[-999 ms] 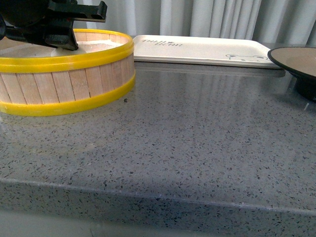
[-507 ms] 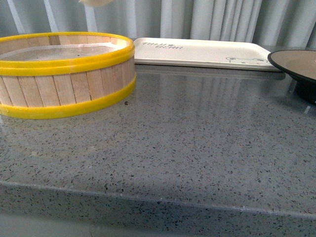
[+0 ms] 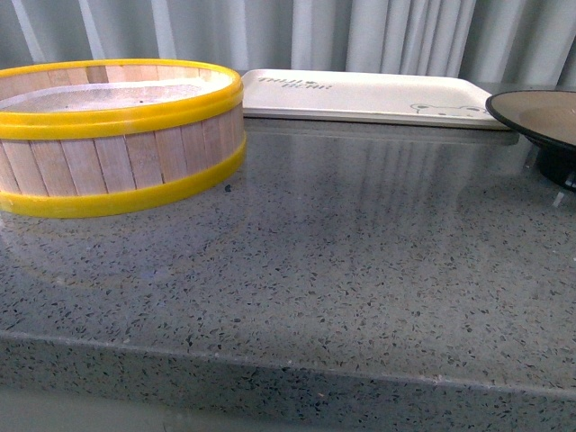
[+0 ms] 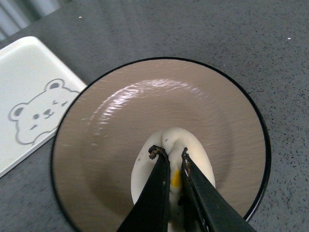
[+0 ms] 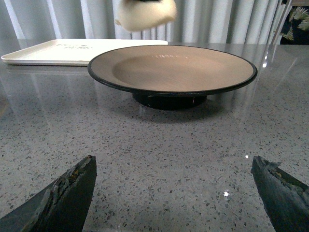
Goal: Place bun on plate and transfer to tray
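The front view's right edge cuts off the plate (image 3: 538, 110) and its left edge the steamer basket (image 3: 126, 148), lettering on the tray (image 3: 360, 90) is too small to read there, the left end effector (image 4: 170, 152) covers part of the bun (image 4: 174, 137), and the right wrist view's top edge crops its top.

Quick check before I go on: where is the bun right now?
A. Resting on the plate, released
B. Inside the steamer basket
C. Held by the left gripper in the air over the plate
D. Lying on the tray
C. The left gripper is shut on the bun, and the right wrist view shows the bun hanging above the plate with a clear gap between them.
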